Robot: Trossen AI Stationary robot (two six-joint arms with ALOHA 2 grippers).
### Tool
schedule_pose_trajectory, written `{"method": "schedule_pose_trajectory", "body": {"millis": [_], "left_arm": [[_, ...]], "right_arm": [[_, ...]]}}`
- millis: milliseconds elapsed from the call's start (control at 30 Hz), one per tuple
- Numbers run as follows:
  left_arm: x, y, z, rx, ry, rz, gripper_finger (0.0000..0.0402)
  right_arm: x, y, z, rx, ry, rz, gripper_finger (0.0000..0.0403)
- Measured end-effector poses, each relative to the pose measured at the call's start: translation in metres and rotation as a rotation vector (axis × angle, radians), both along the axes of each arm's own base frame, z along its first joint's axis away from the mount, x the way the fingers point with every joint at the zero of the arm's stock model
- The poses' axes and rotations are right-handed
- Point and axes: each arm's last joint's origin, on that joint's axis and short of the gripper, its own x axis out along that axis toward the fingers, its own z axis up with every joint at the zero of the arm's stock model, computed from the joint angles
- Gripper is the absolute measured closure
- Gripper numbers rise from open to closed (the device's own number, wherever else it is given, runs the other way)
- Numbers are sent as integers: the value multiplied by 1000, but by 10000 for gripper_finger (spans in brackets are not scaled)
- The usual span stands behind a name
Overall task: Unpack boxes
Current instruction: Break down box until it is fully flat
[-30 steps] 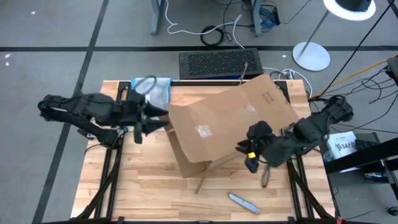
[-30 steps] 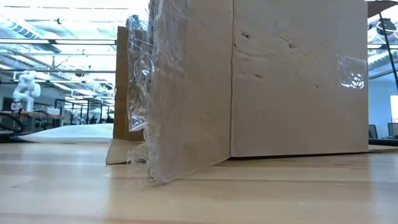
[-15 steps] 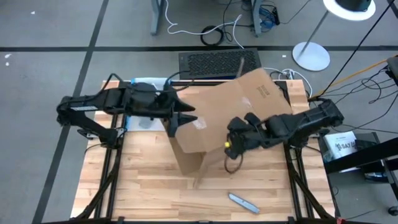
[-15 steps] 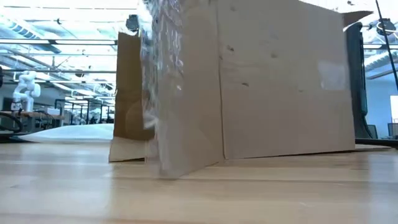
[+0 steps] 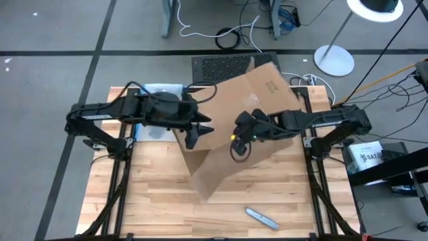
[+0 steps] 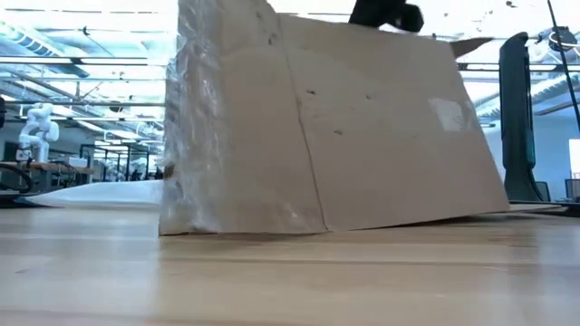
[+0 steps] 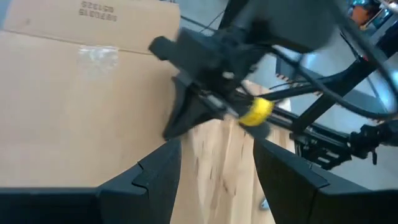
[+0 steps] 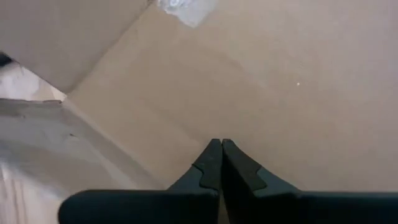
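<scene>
High view puts the carton [image 5: 234,127] tilted at table centre. At its nine o'clock the left gripper [image 5: 198,132] gapes, seemingly gripping nothing; at three o'clock the right gripper [image 5: 239,142] is pinched tight against cardboard.

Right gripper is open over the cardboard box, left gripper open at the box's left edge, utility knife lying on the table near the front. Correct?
Not quite: the right gripper is shut, not open. The right wrist view shows its two fingers pressed together against the cardboard box. The rest holds: the left gripper is open at the box's left edge, and the utility knife lies on the table near the front.
</scene>
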Motion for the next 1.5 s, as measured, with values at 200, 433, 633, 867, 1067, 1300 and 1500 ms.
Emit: {"method": "schedule_pose_trajectory", "body": {"millis": [200, 433, 633, 867, 1067, 1300, 1500], "left_arm": [[-4, 2, -7, 42, 81, 32, 197], [-3, 10, -20, 97, 209, 116, 197], [14, 11, -39, 74, 305, 78, 197], [45, 9, -78, 12, 482, -10, 197], [61, 9, -104, 9, 599, -27, 197], [58, 19, -115, 1, 705, 4, 197], [49, 22, -114, 4, 770, 20, 197]], "right_arm": [[7, -19, -21, 67, -37, -17, 403], [9, -29, -42, 153, -21, -8, 403], [9, -26, -51, 181, 20, 2, 403], [21, -17, -13, 145, -169, 33, 403], [18, -12, 36, 32, -223, 52, 403], [-16, 14, 84, -63, -111, 24, 403], [-54, 50, 84, 34, 59, -33, 389]]}}
